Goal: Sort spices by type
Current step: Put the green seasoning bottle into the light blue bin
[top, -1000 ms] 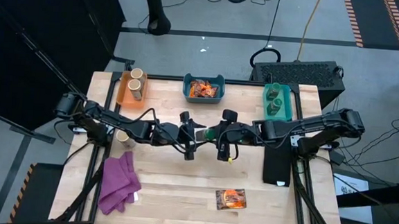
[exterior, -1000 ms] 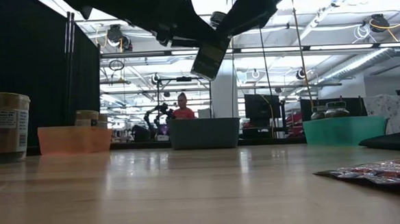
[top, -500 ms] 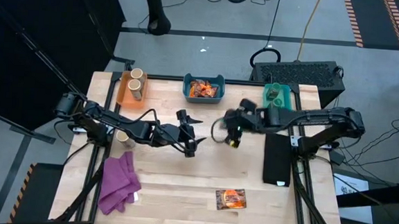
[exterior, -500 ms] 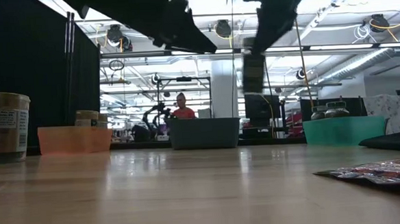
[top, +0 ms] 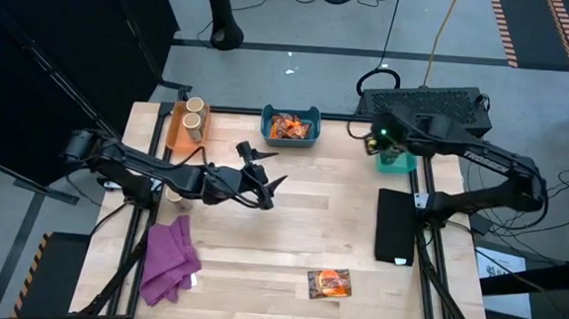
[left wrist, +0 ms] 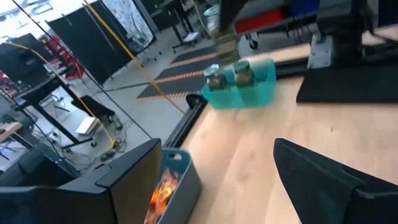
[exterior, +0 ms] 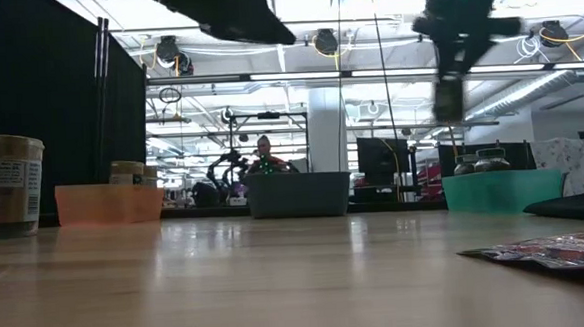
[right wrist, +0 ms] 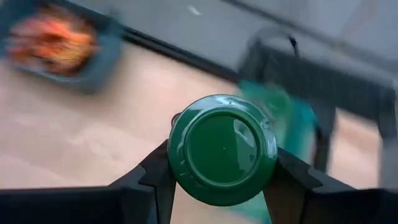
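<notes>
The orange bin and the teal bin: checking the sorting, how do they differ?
The orange bin sits at the table's back left and holds tan jars; the teal bin sits back right and holds dark-green jars. The right gripper hangs over the teal one with another green jar. Both stand along the back edge.

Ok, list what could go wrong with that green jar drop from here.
1. The right gripper holds the green jar only by its sides, up in the air; a loose grip could let it slip before it is in the teal bin.
2. The teal bin already has two jars in it, so the new one may land on them and tip or bounce out.
3. The bin sits at the table's far edge, so an overshoot could send the jar off the table.
</notes>
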{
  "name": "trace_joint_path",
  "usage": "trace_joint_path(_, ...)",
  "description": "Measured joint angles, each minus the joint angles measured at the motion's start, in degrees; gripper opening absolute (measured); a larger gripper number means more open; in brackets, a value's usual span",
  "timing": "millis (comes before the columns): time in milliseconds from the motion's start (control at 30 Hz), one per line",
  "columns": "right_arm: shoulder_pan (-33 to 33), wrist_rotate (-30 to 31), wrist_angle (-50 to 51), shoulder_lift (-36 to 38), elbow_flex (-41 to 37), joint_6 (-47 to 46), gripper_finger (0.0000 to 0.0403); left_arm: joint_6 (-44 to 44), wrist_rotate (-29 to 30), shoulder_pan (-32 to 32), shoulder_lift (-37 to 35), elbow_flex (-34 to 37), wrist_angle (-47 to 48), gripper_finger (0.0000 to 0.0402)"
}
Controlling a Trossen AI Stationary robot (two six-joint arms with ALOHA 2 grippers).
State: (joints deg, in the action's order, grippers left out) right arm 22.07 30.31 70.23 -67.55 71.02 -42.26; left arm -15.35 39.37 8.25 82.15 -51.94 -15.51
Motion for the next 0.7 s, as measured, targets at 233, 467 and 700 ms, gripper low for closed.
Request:
trace_joint_path(233,-1.0,-4.7,10.6,1.8,-3.2,-14.2,0.0163,2.9,0.2,0.0,-1.7,0.0,8.1,0.0315)
trace_joint_path(467,-1.0,-4.7,12.3,2.3,-10.1,-20.0,0.0163,3.0,0.2,0.0,-1.7,0.0,9.0,0.0316)
trace_joint_path(700,-0.3,-1.8,9.7,2.6,-12.9,-20.1,0.0163,3.0,0.2,0.0,-1.7,0.0,9.0,0.0316)
